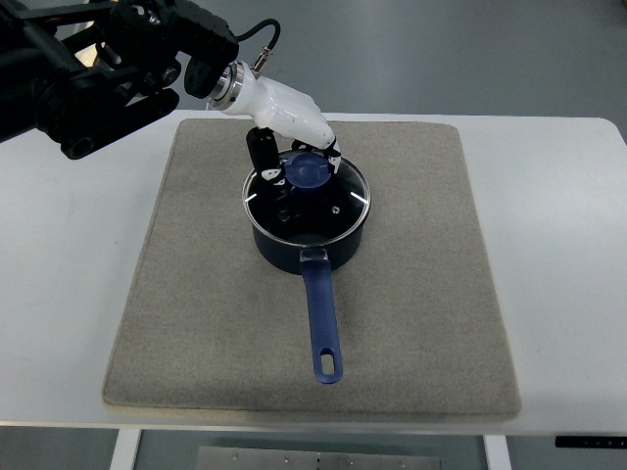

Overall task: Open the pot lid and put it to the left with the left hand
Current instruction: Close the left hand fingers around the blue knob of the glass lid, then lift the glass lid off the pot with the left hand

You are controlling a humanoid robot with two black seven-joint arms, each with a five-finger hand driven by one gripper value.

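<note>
The left arm comes in from the top-left corner of the picture, black and jointed, and ends in a white left hand tilted down over the far rim of the pot. Its dark fingers curl around the blue knob of the glass lid, gripping it from the far side; the lid sits on the pot, level with the rim. The pot stands on a grey mat, somewhat toward the mat's far edge and a little left of its middle. The mat lies flat on a white bench, covering most of it, with bare white strips at the left and right sides. Beyond the bench's far edge a grey floor shows. The pot's blue handle points straight toward the near edge of the bench, its long axis running near to far, and a hanging hole sits at its near end.
</note>
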